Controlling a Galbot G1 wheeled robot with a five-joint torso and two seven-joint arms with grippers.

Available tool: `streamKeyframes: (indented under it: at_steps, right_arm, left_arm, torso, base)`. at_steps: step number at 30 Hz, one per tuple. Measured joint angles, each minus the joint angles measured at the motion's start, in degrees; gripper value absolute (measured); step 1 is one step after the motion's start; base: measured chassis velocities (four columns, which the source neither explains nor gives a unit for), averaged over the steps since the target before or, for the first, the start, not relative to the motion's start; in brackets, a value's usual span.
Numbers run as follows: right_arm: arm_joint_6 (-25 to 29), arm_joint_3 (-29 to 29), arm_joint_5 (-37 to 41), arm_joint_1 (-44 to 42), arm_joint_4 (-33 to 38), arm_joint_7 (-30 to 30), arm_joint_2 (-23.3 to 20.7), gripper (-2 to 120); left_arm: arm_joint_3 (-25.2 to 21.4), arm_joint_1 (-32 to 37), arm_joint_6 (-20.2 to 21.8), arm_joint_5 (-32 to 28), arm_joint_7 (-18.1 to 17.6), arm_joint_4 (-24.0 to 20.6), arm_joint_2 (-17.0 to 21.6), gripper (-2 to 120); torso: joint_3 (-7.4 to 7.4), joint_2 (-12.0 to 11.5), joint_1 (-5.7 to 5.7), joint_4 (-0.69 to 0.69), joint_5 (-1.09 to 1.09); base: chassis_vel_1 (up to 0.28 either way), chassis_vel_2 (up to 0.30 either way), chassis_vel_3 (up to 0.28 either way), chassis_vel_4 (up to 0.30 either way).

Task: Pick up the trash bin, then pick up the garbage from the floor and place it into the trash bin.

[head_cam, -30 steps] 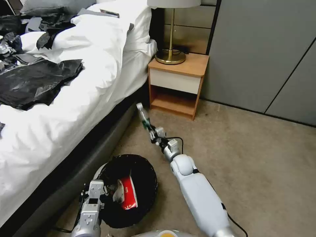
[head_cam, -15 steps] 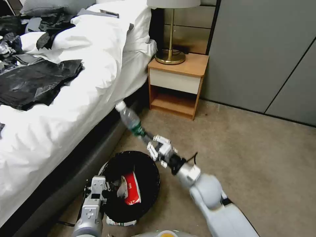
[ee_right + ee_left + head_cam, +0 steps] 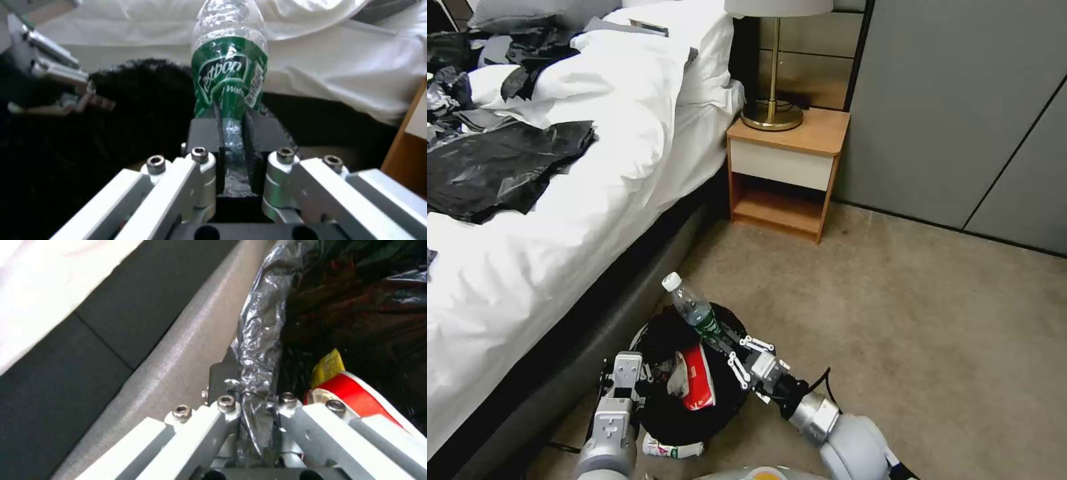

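- The right gripper [image 3: 728, 349], clenched on the clear bottle [image 3: 694, 310], has swung back from the nightstand [image 3: 787, 167] to hover over the trash bin [image 3: 657, 427].
- The left gripper [image 3: 253, 400] pinches the bin's lined rim beside the bed [image 3: 560, 200].
- Judged: only the drop remains for this piece.

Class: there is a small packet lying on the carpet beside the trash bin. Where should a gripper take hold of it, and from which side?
Grip the packet across its narrow width, coming from above. It lies flat on the carpet against the trash bin, so that side is blocked.
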Motion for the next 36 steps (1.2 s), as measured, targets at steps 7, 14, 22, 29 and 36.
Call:
streamKeyframes:
  at_steps: [7,14,22,29,36]
  right_arm:
    - [0.88,-0.90,-1.53,-0.74,-1.86,0.62,0.84,8]
    - [2.04,-3.38,-3.82,-1.28,-3.69,2.61,0.17,39]
    - [1.62,-3.49,-3.70,-1.69,-2.03,2.80,-0.79,68]
    - [1.54,-3.42,-3.66,-2.29,0.26,2.87,-1.66,96]
    - [0.99,-3.02,-3.41,-2.30,3.13,3.07,-2.79,100]
  left_arm:
    - [-0.02,0.17,-0.02,0.13,0.00,-0.53,0.06,0]
    - [0.54,0.70,-0.16,0.76,-0.01,-1.26,0.09,0]
    - [0.83,0.63,-0.19,0.99,-0.05,-1.30,0.15,0]
    - [0.72,0.64,-0.19,1.00,-0.06,-1.30,0.26,0]
    - [0.37,0.62,-0.17,0.87,-0.05,-1.32,0.24,0]
  torso:
    - [0.00,0.00,0.00,0.00,0.00]
    - [0.00,0.00,0.00,0.00,0.00]
    - [0.00,0.00,0.00,0.00,0.01]
    - [0.00,0.00,0.00,0.00,0.01]
    - [0.00,0.00,0.00,0.00,0.01]
  base:
    - [0.000,0.000,0.000,0.000]
    - [0.000,0.000,0.000,0.000]
    - [0.000,0.000,0.000,0.000]
    - [0.000,0.000,0.000,0.000]
    - [0.000,0.000,0.000,0.000]
